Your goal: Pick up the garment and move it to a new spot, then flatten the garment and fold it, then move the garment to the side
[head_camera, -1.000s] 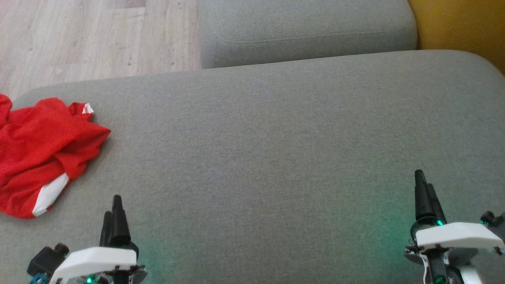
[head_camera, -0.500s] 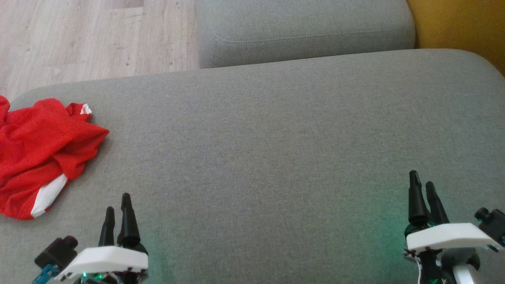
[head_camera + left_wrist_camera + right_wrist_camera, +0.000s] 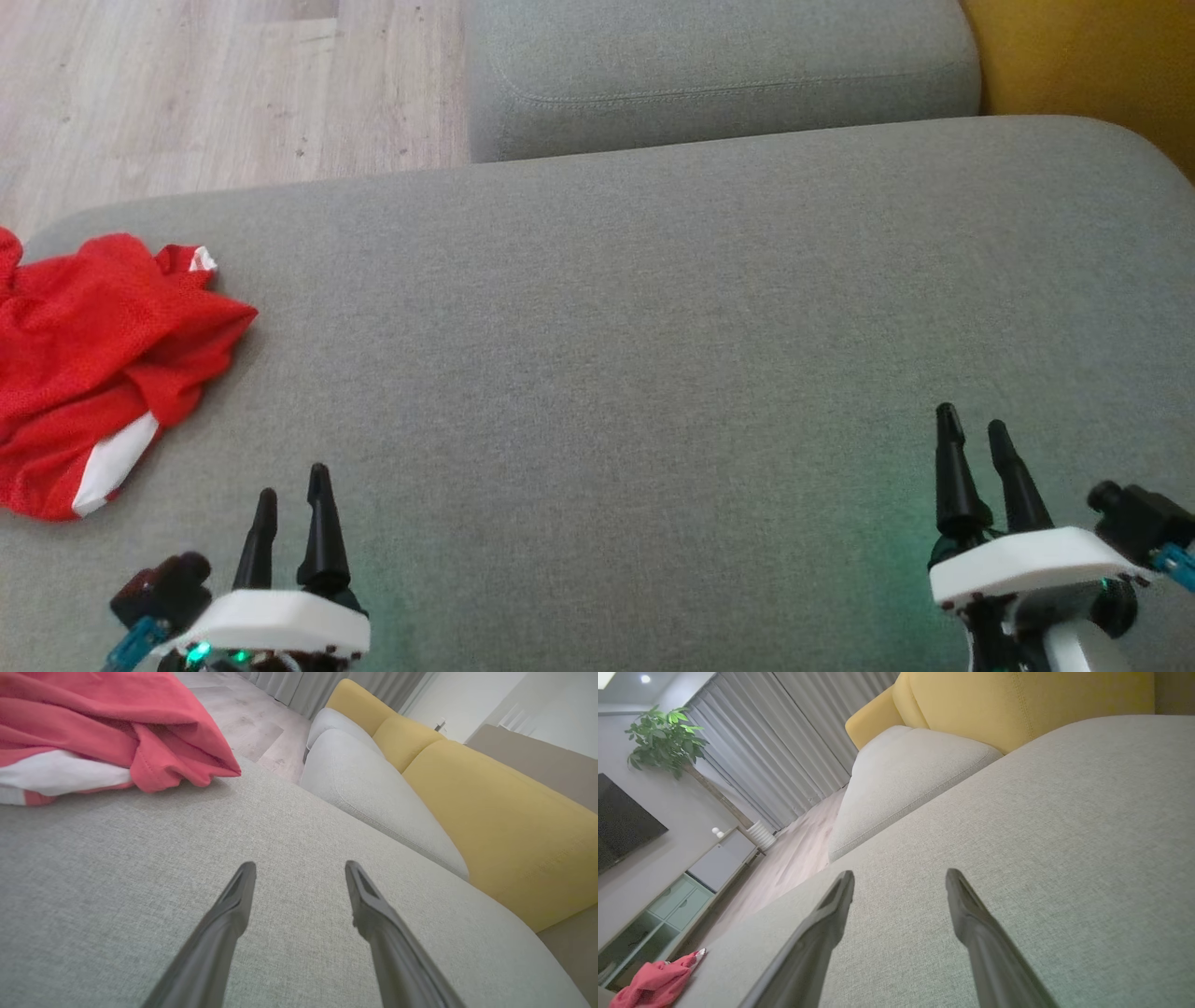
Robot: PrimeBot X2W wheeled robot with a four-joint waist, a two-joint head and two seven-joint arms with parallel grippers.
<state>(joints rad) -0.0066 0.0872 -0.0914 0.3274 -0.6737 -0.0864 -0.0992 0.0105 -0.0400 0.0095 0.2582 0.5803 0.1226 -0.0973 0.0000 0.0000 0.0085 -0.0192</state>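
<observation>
Crumpled red mesh garment with white panels, lying untouched ahead and to the left of the left gripper and well apart from the right gripper; both grippers hover empty, fingers spread. Likely risk: the heap sits at the left edge of the grey woven sofa cushion, so a shallow pinch on one layer could drag it onto the pale wood floor. The heap runs longer along the left fingers' direction than across, one folded corner pointing right; the folds hide its true long axis.
</observation>
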